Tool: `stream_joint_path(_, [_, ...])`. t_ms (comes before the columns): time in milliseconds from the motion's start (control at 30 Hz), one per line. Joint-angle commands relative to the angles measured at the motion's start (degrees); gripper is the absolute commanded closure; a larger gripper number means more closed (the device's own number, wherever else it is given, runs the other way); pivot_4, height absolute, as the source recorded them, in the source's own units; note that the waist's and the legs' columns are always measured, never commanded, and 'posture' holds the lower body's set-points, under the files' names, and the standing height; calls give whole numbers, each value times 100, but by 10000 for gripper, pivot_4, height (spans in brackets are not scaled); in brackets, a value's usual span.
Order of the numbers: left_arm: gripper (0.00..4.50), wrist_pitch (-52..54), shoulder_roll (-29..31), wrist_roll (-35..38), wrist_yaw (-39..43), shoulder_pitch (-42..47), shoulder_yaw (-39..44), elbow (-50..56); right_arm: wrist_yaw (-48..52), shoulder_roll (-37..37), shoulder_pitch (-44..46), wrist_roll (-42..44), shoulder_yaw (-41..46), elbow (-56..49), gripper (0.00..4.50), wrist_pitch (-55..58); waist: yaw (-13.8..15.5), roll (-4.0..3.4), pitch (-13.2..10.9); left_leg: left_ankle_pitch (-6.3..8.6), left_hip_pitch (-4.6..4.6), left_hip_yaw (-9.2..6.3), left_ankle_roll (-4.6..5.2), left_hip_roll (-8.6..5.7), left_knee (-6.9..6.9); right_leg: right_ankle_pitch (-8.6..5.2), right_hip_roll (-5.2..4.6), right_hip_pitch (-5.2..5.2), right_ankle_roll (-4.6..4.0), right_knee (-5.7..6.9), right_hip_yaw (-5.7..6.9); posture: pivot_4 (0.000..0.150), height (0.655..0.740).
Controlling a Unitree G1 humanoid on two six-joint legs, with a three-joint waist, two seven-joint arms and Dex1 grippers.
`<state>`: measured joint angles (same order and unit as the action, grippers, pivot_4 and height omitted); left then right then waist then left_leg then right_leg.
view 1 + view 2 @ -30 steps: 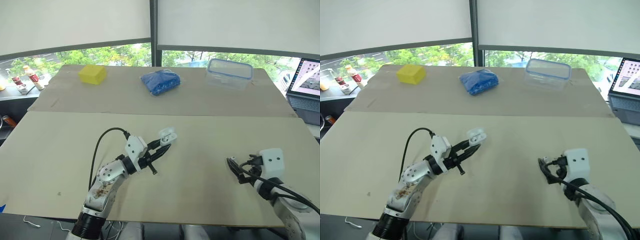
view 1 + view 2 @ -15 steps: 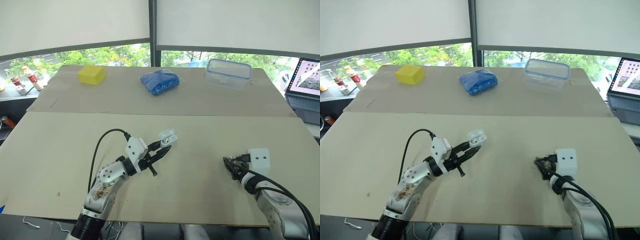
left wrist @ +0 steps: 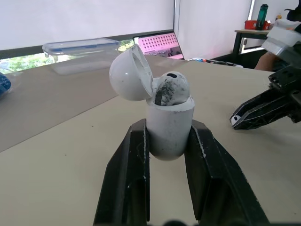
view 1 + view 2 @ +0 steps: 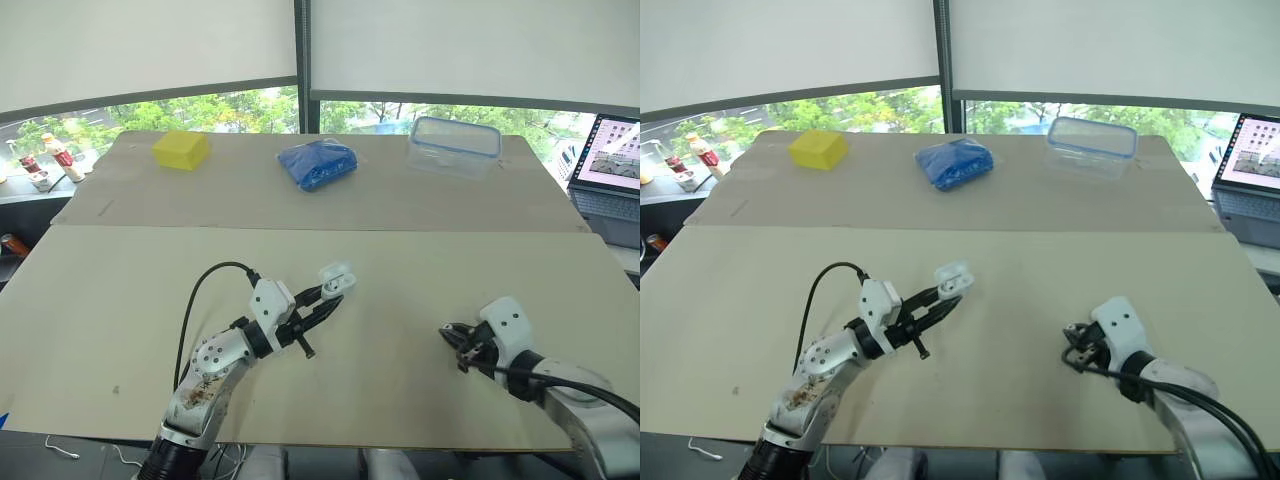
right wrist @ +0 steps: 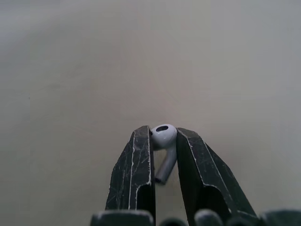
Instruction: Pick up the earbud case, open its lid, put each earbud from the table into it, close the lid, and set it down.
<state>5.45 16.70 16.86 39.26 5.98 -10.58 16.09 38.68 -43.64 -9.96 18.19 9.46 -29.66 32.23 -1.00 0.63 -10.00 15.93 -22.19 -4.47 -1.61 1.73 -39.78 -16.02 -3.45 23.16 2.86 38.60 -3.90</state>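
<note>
The right gripper (image 4: 452, 338), pinching an earbud (image 5: 163, 135), lies well right of the open earbud case (image 4: 337, 279) clamped in the left gripper (image 3: 167, 126)

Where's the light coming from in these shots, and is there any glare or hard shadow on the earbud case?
Left eye view: daylight comes through the window strip under the blinds behind the table; shadows are soft. Left wrist view: the earbud case is evenly lit, no harsh glare; the laptop screen glows pink. Right wrist view: the earbud casts no hard shadow.
</note>
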Motion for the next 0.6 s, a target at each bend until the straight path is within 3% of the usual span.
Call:
stream_joint_path(33, [39719, 55, 29, 75, -20, -107, -27, 415, 1328, -674, -217, -122, 156, 166, 41897, -1435, 2, 3, -1, 0, 1, 0, 0, 0, 0, 0, 0, -1, 0, -1, 1, 1500, 6859])
stream_joint_path(333, [39719, 303, 204, 152, -55, -469, -14, 878, 3987, -2402, -260, -383, 138, 2007, 41897, -3800, 5, 6, -4, 0, 13, 3, 0, 0, 0, 1, -2, -13, 1, -5, -1, 1500, 6859])
stream_joint_path(600, [39719, 419, 319, 187, -121, -629, 2, 1090, 4434, -2455, 297, -562, -391, 2536, 41898, -4212, 13, 5, -4, 0, 14, 4, 0, 1, -1, 2, -2, -14, 0, -5, -2, 1500, 6859])
